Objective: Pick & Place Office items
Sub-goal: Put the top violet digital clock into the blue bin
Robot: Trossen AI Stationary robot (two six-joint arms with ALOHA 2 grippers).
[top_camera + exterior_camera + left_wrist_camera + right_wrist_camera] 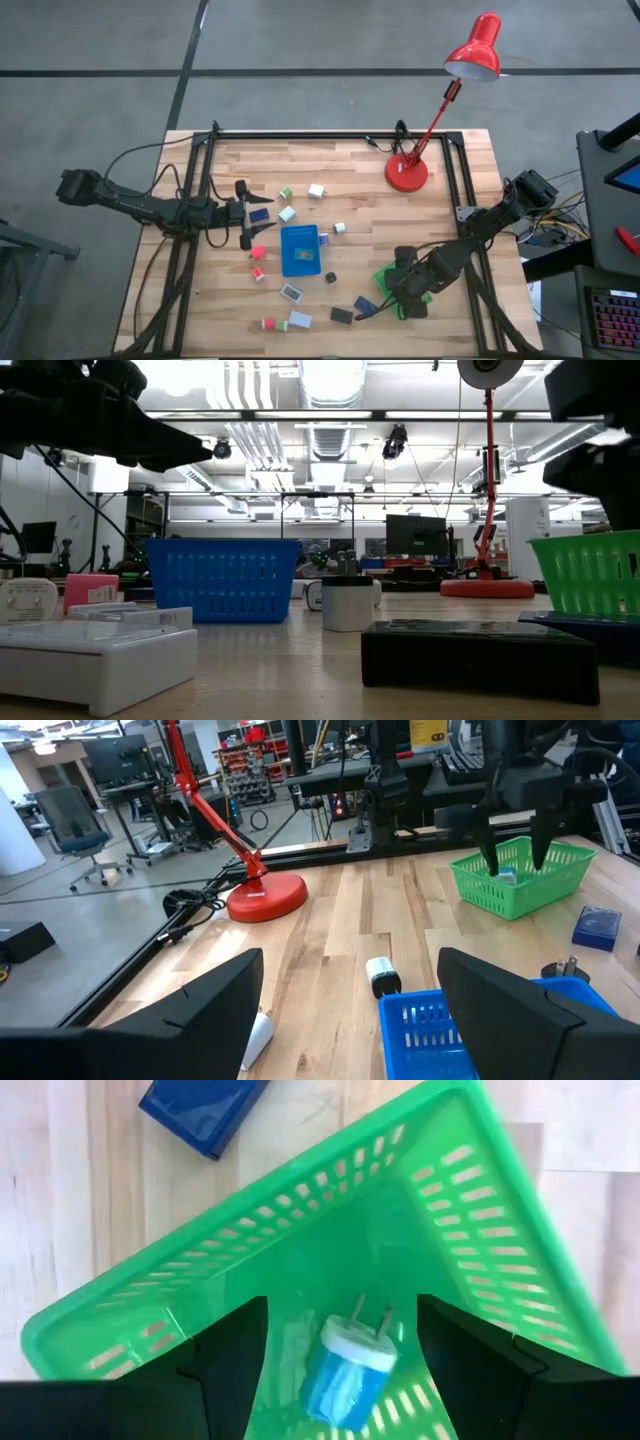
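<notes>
A blue-and-white plug (350, 1370) lies on the floor of the green tray (200, 1280), between the two fingers of my open right gripper (340, 1320), which points down into the tray (385, 278) and touches nothing. Small office items lie scattered on the wooden table: a navy box (258, 213), white blocks (317, 190), red ones (258, 252) and a black box (342, 315). The blue tray (300, 250) stands mid-table. My left gripper (245, 215) waits open and level at the table's left, above the wood (350, 990).
A red desk lamp (407, 172) stands at the far right of the table, its base (265, 900) on the wood. A black frame rail (330, 135) runs along the far edge. A navy box (200, 1110) lies just outside the green tray.
</notes>
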